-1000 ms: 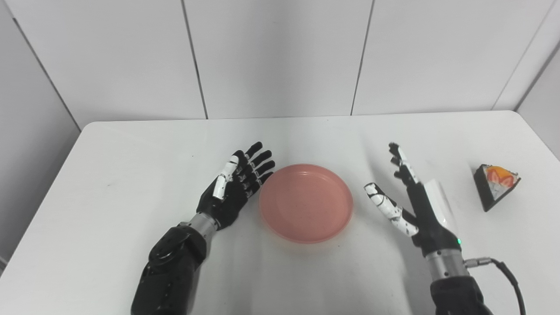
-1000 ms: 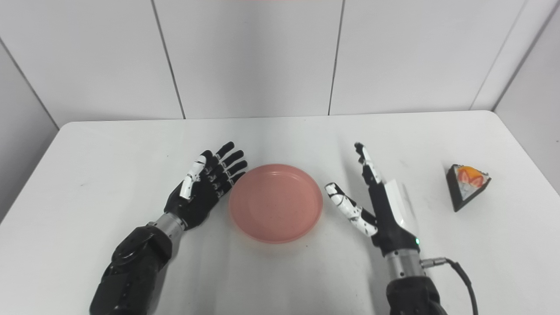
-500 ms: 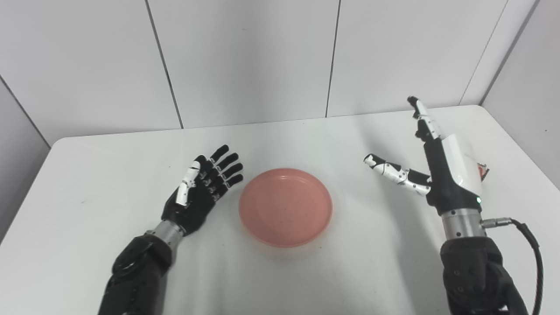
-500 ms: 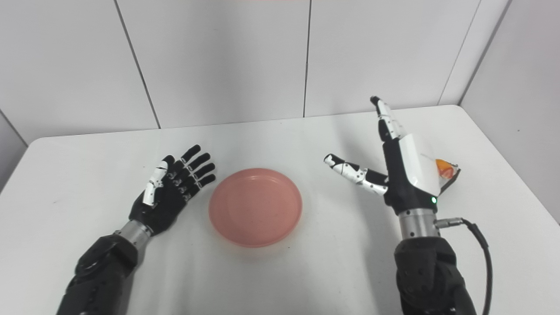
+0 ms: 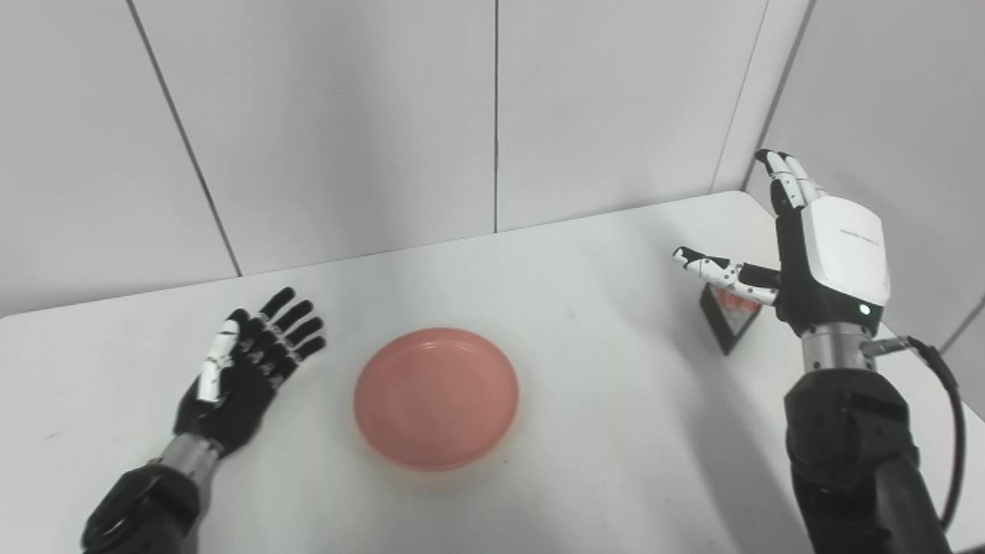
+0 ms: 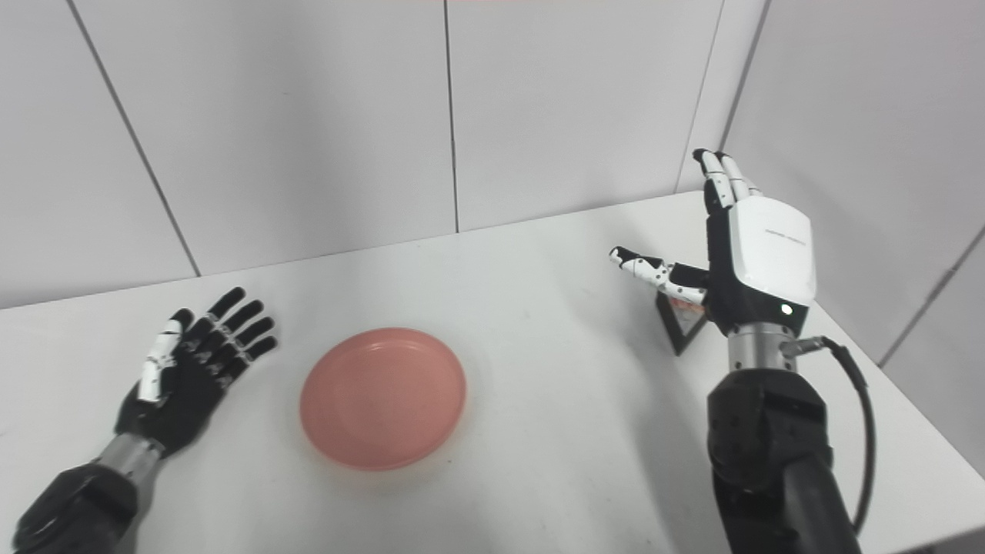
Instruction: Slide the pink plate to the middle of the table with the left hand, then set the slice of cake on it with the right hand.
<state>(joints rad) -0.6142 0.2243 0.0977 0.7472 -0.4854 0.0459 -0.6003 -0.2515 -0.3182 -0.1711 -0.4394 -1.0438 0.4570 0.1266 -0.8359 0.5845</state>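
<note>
With the pink plate (image 5: 436,397) lying mid-desk, the plate step looks done; the left hand (image 5: 248,363) rests spread and empty at its left; the right hand (image 5: 808,250), fingers apart, hovers over the cake slice (image 5: 729,318) far right; next, lower and close on it.

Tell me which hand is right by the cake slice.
The right hand, open and raised, thumb in front of the cake slice. The left hand lies open across the pink plate, far off.
</note>
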